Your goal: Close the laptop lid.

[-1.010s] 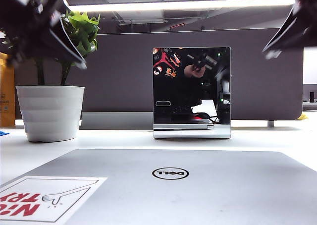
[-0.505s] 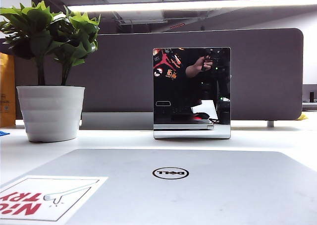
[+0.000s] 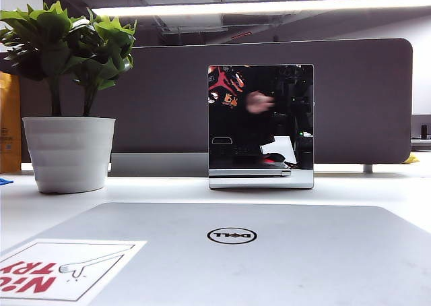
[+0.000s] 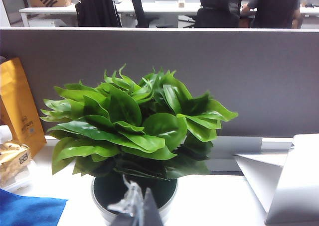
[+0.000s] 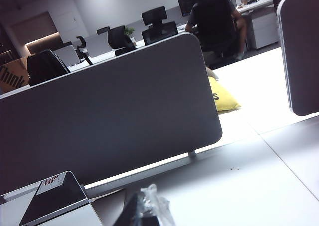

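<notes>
One thing fills the bottom of the exterior view: the laptop lid (image 3: 269,259). It lies low and nearly flat with its matte silver outside up, the Dell logo (image 3: 231,236) at centre and the red-lettered sticker (image 3: 64,272) in the lower left corner. You cannot see the keyboard or the screen, so the lid looks shut or very nearly so. The front seam is out of frame, so check it before you call the task done. Across the last second the lid has not shifted.

What has changed is above it. A second ago both arms showed as dark blurs in the upper left and upper right corners of the exterior view. Now they are gone from that view, which suggests they have pulled back after the push.

Your left hand (image 4: 133,210) shows only as a dark tip in its wrist view, facing the potted plant (image 3: 67,151). Your right hand (image 5: 144,208) is a blurred tip over bare desk (image 3: 377,188), facing the grey divider (image 3: 168,97). Both hands are fully shut, and nothing is seen held in either.

Beyond the lid, the small mirror panel (image 3: 260,124) stands upright at mid-frame. Only the reflection in it has moved.
</notes>
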Robot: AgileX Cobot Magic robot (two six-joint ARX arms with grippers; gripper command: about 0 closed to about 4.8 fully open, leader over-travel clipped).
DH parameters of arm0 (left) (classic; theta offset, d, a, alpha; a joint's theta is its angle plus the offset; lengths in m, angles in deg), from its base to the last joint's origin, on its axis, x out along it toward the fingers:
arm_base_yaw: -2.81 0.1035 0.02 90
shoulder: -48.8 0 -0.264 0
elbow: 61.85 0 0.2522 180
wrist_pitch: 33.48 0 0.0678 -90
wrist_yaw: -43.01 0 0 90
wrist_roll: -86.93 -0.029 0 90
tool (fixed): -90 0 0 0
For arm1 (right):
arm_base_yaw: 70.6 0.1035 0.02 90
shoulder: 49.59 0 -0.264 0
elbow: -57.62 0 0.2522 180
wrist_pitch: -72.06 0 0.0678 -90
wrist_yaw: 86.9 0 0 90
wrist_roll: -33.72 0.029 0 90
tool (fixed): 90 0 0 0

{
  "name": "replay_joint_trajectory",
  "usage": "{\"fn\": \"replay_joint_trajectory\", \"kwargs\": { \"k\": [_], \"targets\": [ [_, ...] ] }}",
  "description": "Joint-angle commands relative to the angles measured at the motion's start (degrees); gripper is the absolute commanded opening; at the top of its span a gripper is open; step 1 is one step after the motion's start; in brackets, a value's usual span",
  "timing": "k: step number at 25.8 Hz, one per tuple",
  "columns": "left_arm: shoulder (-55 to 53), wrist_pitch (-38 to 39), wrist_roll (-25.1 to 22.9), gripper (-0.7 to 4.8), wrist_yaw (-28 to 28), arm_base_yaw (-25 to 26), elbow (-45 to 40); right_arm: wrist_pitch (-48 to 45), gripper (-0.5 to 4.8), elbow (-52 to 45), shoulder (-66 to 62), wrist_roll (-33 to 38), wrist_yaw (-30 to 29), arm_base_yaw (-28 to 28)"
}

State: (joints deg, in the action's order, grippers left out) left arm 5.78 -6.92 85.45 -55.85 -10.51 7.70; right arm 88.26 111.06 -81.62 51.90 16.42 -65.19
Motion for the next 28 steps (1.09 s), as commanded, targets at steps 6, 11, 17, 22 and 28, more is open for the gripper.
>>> {"fn": "replay_joint_trajectory", "kwargs": {
  "k": [6,11,17,22,28],
  "targets": [
    [0.0,0.0,-0.1,-0.05,-0.1,0.0,0.1,-0.7,-0.01,0.2,0.2,-0.2,-0.1,0.1],
    [0.0,0.0,-0.1,-0.05,-0.1,0.0,0.1,-0.7,-0.01,0.2,0.2,-0.2,-0.2,0.1],
    [0.4,2.5,-2.5,-0.05,-0.6,0.0,0.2,-0.7,-0.01,0.2,0.2,-0.2,-0.1,0.1],
    [1.2,11.4,-2.4,-0.05,-0.3,1.5,0.0,-0.7,-0.01,0.2,0.2,-0.2,-0.2,0.1],
    [9.6,11.4,-1.6,-0.05,1.7,6.0,-7.7,-0.6,-0.01,0.2,0.2,-0.2,-0.2,0.1]
  ]
}}
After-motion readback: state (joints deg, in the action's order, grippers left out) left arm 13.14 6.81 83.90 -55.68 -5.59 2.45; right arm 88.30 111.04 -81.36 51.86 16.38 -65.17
